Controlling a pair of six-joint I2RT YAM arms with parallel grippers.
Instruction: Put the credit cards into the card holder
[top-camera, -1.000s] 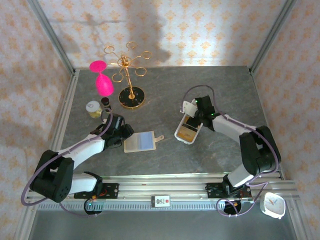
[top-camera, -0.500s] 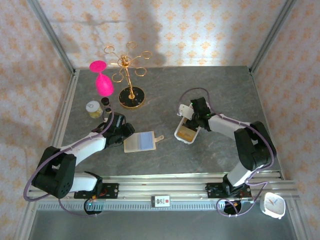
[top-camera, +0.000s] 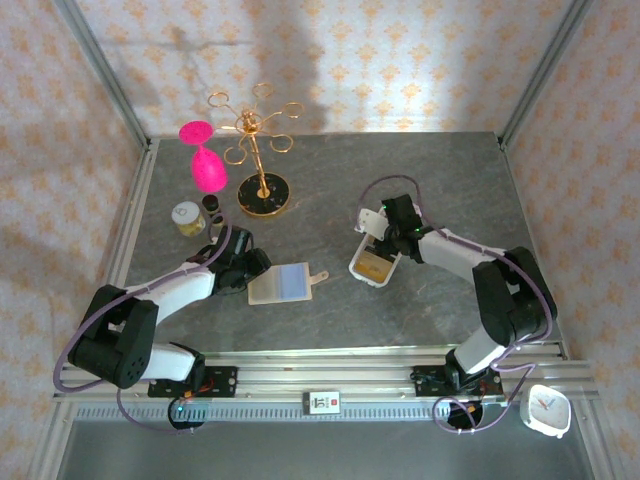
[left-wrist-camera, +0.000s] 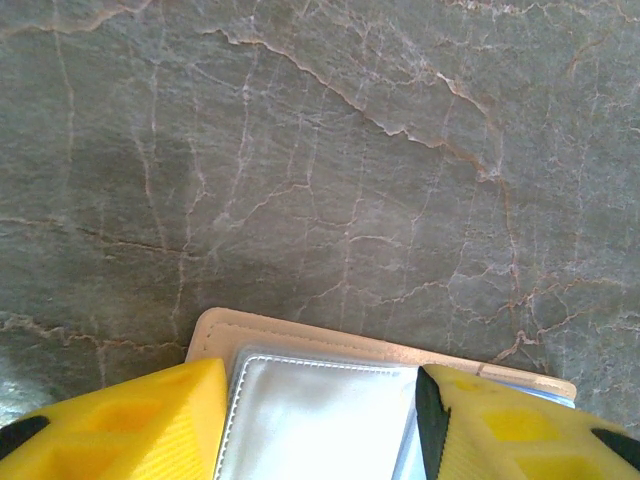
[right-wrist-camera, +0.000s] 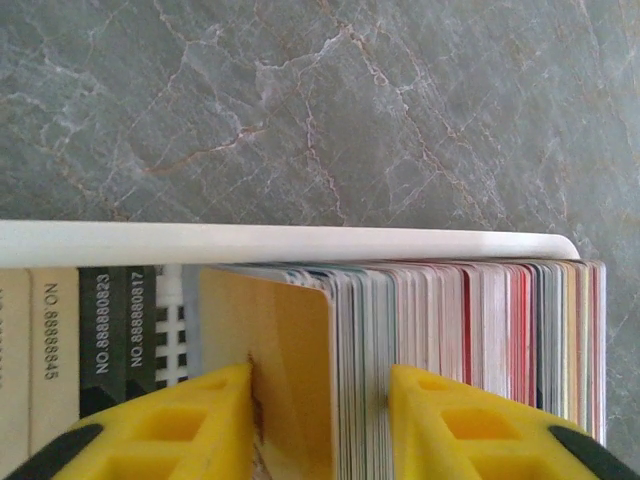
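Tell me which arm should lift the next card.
Right: the right gripper straddles the credit cards standing in the white tray; the left gripper sits at the card holder.

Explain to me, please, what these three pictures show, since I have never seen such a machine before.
This is a robot: a left arm and a right arm bolted to a grey table. The overhead picture looks down from behind them. The other two come from a camera on each wrist, so the yellow blocks are fingers. On the table lie a beige card holder, a white tray packed with credit cards, a gold stand with a pink glass, and a small jar. The left gripper sits at the holder, fingers either side of its silvery sleeve. The right gripper reaches into the tray, fingers astride a yellow card and several neighbours. Whether either truly grips, I cannot tell.
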